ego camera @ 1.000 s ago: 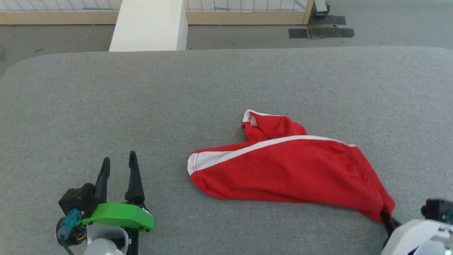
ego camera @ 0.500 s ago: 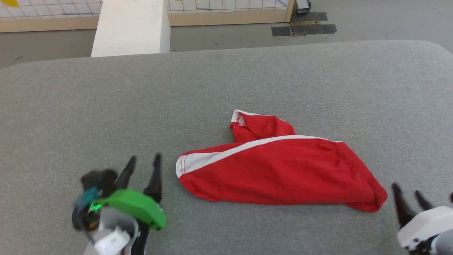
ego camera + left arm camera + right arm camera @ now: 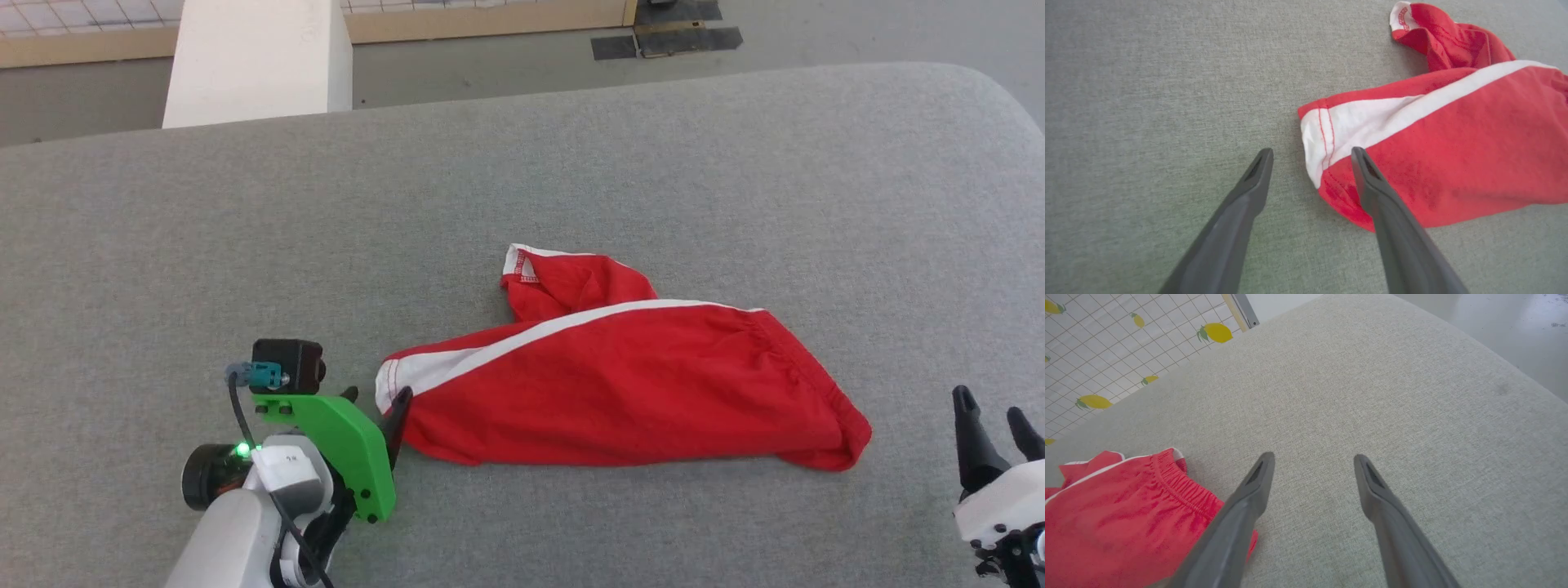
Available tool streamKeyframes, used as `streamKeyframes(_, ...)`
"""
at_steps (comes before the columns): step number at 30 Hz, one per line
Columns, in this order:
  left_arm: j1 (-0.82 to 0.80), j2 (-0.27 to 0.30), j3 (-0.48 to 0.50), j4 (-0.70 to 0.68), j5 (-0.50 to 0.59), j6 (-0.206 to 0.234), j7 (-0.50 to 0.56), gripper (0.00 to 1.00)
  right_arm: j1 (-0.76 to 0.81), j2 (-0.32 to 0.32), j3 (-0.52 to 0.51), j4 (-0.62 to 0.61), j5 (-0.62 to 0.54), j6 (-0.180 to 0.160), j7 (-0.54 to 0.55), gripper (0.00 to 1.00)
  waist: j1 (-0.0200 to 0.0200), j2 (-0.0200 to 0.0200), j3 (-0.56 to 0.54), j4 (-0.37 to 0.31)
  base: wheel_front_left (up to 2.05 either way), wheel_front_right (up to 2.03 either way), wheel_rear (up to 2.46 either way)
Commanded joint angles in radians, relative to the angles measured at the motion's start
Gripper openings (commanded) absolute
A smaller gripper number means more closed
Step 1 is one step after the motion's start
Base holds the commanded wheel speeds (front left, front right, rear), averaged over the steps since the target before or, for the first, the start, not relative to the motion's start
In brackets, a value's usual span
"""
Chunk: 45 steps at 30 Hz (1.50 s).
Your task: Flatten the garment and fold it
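Note:
The red garment lies crumpled on the grey padded surface, with a white stripe running to its left end and a small flap turned up behind. My left gripper stands open at that left end. In the left wrist view the left gripper straddles the white-trimmed corner of the garment, one finger over the red cloth and the other over bare surface. My right gripper is open, clear of the garment's right end. In the right wrist view the right gripper holds nothing, and the garment's elastic band lies at the lower left.
A white block stands behind the surface's far edge, with floor and black tape beyond. A lemon-printed tiled sheet lies past the surface. The surface rounds off at its far right corner.
The right gripper opened, let go of the garment's right end and drew back to the right. The left gripper moved right to the garment's left corner. The head camera shifted.

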Motion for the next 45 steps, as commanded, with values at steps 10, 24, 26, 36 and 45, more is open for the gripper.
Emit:
streamKeyframes(10, -0.020, -0.024, -0.007, 0.022, -0.041, -0.042, -0.061, 0.00, -0.021, 0.000, 0.019, 0.001, -0.005, -0.002, -0.019, 1.00, -0.0001, 0.0000, 0.014, 0.007, 0.00, 0.00, 0.00)
streamKeyframes(24, 0.013, -0.032, -0.001, -0.022, -0.054, -0.034, -0.111, 0.00, -0.235, 0.000, 0.280, -0.031, -0.289, -0.002, 0.229, 1.00, -0.0001, 0.0000, 0.041, 0.036, 0.00, 0.00, 0.00)
streamKeyframes(26, 0.016, -0.030, 0.000, -0.029, -0.056, -0.032, -0.110, 0.00, -0.282, 0.000, 0.302, 0.017, -0.328, -0.002, 0.270, 1.00, -0.0001, 0.0000, 0.051, 0.038, 0.00, 0.00, 0.00)
streamKeyframes(36, -0.005, -0.025, -0.006, -0.043, -0.061, -0.036, -0.106, 0.00, -0.422, -0.011, 0.357, 0.252, -0.425, -0.002, 0.389, 1.00, -0.0001, 0.0000, 0.099, 0.059, 0.00, 0.00, 0.00)
streamKeyframes(45, -0.009, -0.027, -0.011, -0.034, -0.068, -0.034, -0.110, 0.00, -0.453, -0.022, 0.400, 0.326, -0.392, -0.002, 0.456, 0.38, -0.0001, 0.0000, 0.110, 0.071, 0.00, 0.00, 0.00)
